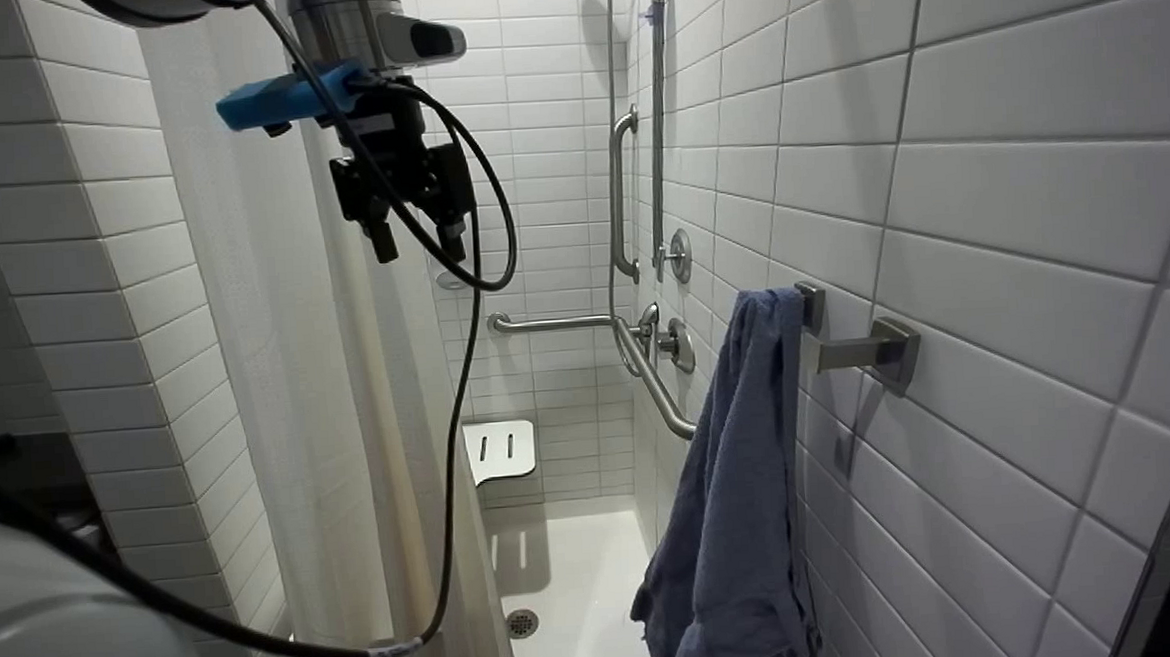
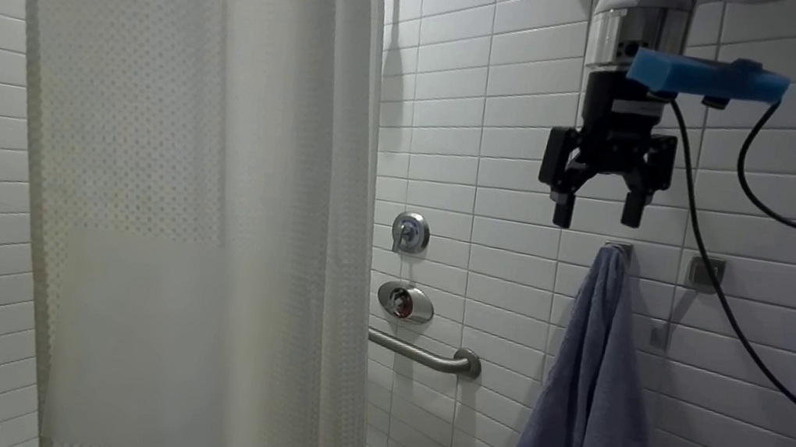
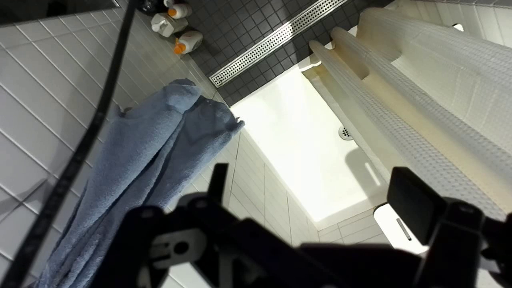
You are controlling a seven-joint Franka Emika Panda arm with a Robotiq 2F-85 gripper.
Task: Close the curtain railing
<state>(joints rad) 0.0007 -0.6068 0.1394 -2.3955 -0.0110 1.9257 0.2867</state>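
The curtain railing, a tall white curtain with long vertical folds, hangs at the left in both exterior views (image 1: 298,384) (image 2: 214,188). It shows at the right in the wrist view (image 3: 400,132). Its top and rail are out of view. My black gripper points down in both exterior views (image 1: 418,245) (image 2: 597,210). Its fingers are wide apart in the wrist view (image 3: 310,180), with nothing between them. In an exterior view it is well to the right of the curtain and apart from it, above the hanging towel.
A blue-grey towel (image 1: 724,491) hangs on the tiled wall below the gripper, beside a metal hook (image 1: 866,349). Grab bars (image 1: 560,323) and a white fold-down seat (image 1: 499,448) are further in. A black cable (image 1: 459,405) hangs from the arm. Bottles (image 3: 188,42) stand on the floor.
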